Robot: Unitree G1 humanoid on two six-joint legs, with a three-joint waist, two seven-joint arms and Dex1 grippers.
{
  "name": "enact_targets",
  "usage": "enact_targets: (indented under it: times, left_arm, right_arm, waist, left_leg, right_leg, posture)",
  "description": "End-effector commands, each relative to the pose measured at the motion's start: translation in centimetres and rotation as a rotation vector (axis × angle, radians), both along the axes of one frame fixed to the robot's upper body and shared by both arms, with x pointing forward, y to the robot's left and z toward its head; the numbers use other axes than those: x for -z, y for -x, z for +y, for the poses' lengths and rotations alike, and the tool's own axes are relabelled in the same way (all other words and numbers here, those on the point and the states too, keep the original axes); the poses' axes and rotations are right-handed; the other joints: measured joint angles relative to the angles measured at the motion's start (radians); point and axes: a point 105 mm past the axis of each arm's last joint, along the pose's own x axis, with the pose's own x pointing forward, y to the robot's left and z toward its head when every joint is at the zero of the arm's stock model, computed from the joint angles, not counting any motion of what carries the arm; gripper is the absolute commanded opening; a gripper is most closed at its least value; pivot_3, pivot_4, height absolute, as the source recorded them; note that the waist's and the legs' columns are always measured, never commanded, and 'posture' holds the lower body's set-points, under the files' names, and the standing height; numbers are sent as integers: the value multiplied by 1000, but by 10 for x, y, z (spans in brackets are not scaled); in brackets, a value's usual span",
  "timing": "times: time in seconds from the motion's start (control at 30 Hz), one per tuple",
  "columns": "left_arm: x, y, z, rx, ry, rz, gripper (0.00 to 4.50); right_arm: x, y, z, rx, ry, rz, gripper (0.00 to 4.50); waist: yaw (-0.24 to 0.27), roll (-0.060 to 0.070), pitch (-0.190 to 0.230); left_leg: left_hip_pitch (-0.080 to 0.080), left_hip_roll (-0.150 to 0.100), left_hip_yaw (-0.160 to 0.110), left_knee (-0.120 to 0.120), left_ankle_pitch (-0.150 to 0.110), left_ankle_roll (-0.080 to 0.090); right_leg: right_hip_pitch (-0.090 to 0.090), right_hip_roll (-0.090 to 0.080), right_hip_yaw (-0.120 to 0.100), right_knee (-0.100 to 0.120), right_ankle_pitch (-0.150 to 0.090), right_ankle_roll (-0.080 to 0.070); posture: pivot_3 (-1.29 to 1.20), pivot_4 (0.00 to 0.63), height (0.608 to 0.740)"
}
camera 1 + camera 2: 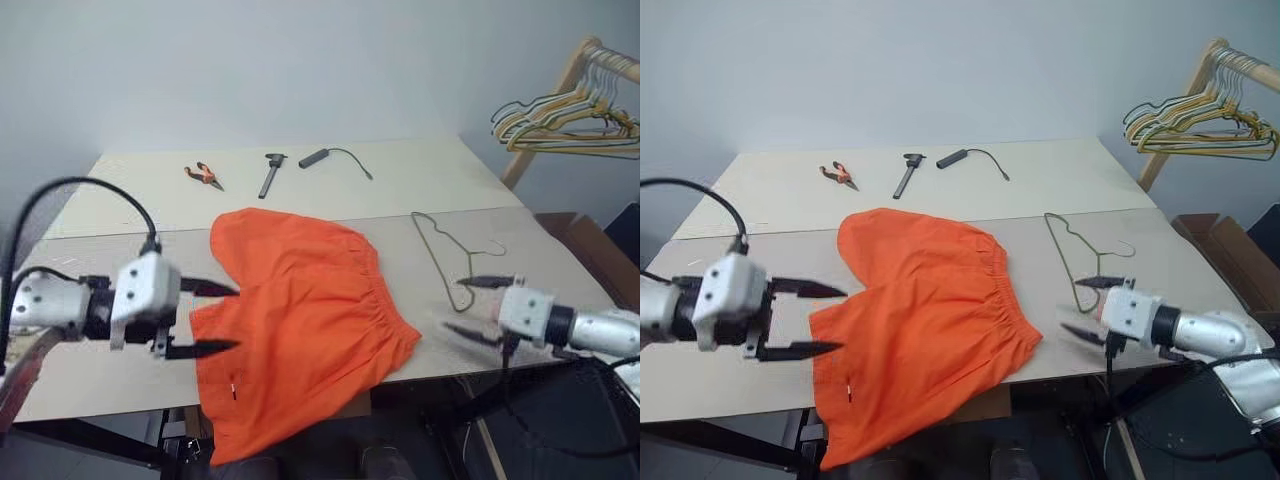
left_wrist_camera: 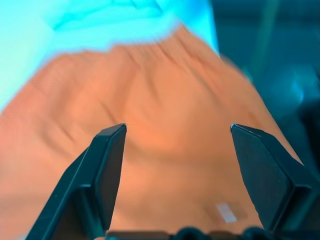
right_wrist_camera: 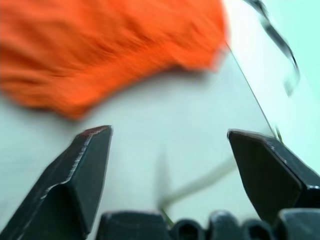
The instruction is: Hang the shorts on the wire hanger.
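Across the pale surface [image 1: 110,195] the shorts [image 1: 300,320] are spread mid-front, overhanging its near edge. Just right lies the wire hanger [image 1: 445,255], long axis running away, hook toward the right end effector [image 1: 472,305], which is nearer. Both it and the left end effector [image 1: 205,318] are held wide and empty.

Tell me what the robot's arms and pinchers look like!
Each arm is silvery grey metal with a boxy pale grey wrist block. The left gripper and right gripper each have two pointed black fingers. Black cables loop off both arms.
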Motion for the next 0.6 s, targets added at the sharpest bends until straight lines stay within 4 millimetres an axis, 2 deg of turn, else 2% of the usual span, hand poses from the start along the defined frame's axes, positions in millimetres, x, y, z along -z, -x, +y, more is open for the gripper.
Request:
enact_targets:
  times: [0.03, 0.1, 0.2, 0.3, 0.43, 0.6]
  left_arm:
    - [-9, -13, -21, -3, 104, 41, 3621]
    - [-12, -17, -29, 5, 130, 43, 3621]
    - [-12, -21, -40, 17, 157, 38, 3621]
    - [-9, -20, -43, 26, 156, 31, 3621]
    - [-7, -19, -43, 26, 155, 30, 3621]
    - [-5, -19, -39, 13, 152, 23, 3621]
  right_arm:
    - [2, -26, -25, 290, -54, 88, 4382]
    - [9, -40, -33, 419, -68, 123, 4382]
    - [23, -65, -49, 658, -82, 206, 4382]
    - [39, -75, -55, 738, -35, 273, 4382]
    - [54, -80, -58, 772, -3, 348, 3545]
    - [58, -83, -61, 807, -27, 378, 1759]
  waist:
    - [-1, 0, 0]
    - [-6, 0, 0]
    - [-19, 0, -1]
    - [-29, 0, -1]
    - [-34, 1, -1]
    - [-34, 0, -1]
  left_leg:
    - [-1, 0, 0, 0, 0, 0]
    - [-3, -1, 0, 0, 0, 0]
    - [-9, -2, 0, 0, -1, 0]
    - [-20, -3, -2, 1, 0, 0]
    - [-21, -3, -2, 1, 0, 1]
    - [-20, -3, -3, 1, 0, 0]
  right_leg:
    - [0, 0, 0, -1, 1, 0]
    - [-2, 0, 0, -1, 5, -7]
    - [-8, 1, 2, -2, 5, -8]
    - [-18, 1, 2, -1, 7, -7]
    - [-19, 0, 1, -3, 7, -6]
    - [-16, 0, 0, -4, 8, -5]
  posture:
    - [-108, 64, 740]
    - [-114, 63, 740]
    - [-120, 57, 740]
    - [-118, 56, 740]
    - [-103, 52, 740]
    - [-90, 46, 740]
